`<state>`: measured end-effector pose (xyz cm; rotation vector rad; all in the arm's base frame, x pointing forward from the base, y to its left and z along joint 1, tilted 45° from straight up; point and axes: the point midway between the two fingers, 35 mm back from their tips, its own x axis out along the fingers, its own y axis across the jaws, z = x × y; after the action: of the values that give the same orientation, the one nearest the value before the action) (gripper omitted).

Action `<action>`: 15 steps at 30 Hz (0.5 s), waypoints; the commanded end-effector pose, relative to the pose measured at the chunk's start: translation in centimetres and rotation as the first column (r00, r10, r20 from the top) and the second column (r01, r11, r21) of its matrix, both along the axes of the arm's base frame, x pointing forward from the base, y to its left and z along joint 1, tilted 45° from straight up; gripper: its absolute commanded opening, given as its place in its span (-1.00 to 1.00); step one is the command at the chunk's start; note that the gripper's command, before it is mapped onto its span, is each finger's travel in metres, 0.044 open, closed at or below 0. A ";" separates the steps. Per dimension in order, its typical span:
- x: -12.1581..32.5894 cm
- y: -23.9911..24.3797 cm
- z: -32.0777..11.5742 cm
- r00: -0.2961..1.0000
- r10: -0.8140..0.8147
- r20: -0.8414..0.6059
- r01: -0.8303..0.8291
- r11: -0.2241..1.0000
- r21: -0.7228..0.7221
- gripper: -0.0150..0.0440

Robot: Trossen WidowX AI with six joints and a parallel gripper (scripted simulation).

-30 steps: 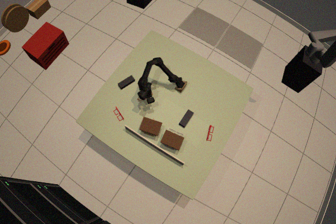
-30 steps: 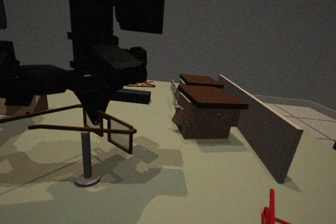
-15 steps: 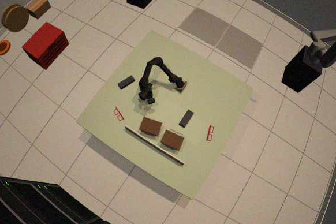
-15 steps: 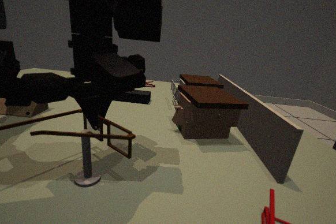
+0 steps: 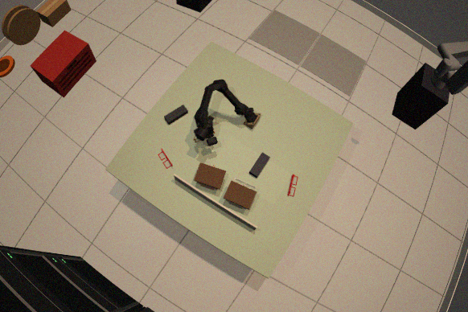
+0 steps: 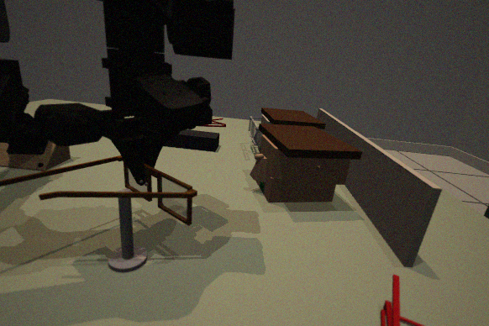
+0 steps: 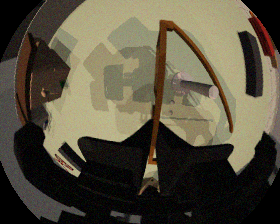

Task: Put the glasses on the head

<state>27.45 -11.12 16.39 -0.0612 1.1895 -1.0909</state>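
Note:
The tortoiseshell glasses [image 6: 190, 210] [image 7: 160, 75] hang level in my gripper [image 6: 141, 181] [image 7: 153, 123], which is shut on the bridge. The temples stretch back from the front. The near temple crosses the top of a grey post [image 6: 127, 227] [image 7: 198, 89] in the exterior view; I cannot tell if they touch. The display head with the green tag [image 5: 210, 176] [image 6: 303, 181] [image 7: 48, 75] stands apart from the glasses, its face toward the arm's side and bare. The other head [image 5: 240, 195] [image 6: 292, 117] stands beside it, with clear glasses at its face.
A low wall [image 5: 215, 202] [image 6: 387, 181] runs behind both heads. Dark blocks [image 5: 176, 114] [image 5: 259, 165] lie on the table, one near the arm and one near the other head. Red glasses [image 6: 396, 294] lie toward one side, and another red pair lies toward the opposite side.

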 end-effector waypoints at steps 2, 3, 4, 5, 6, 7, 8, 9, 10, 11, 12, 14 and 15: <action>-0.1 0.3 -0.7 1.000 -0.001 -0.010 0.001 1.000 -0.001 -0.49; -0.1 0.4 -0.7 1.000 -0.001 -0.010 0.001 1.000 -0.001 -0.49; -0.1 0.5 -0.8 1.000 -0.001 -0.010 0.001 1.000 -0.001 -0.49; -0.2 0.5 -0.9 1.000 -0.001 -0.011 0.001 1.000 -0.001 -0.49; -0.2 0.6 -0.9 1.000 -0.001 -0.011 0.001 1.000 -0.001 -0.49; -0.2 0.7 -1.0 1.000 -0.001 -0.011 0.001 1.000 -0.001 -0.49; -0.2 0.7 -1.1 1.000 -0.001 -0.011 0.001 1.000 -0.001 -0.49; -0.2 0.8 -1.1 1.000 -0.001 -0.011 0.001 1.000 -0.001 -0.49; -0.2 0.8 -1.2 1.000 -0.001 -0.011 0.001 1.000 -0.001 -0.49; -0.3 0.9 -1.2 1.000 -0.001 -0.011 0.001 1.000 -0.001 -0.49; -0.3 1.0 -1.3 1.000 -0.001 -0.011 0.001 1.000 -0.001 -0.49; -0.3 1.1 -1.4 1.000 -0.001 -0.011 0.001 1.000 -0.001 -0.49; -0.4 1.2 -1.5 1.000 -0.001 -0.011 0.001 1.000 -0.001 -0.49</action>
<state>27.26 -10.18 15.46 -0.0630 1.1885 -1.0919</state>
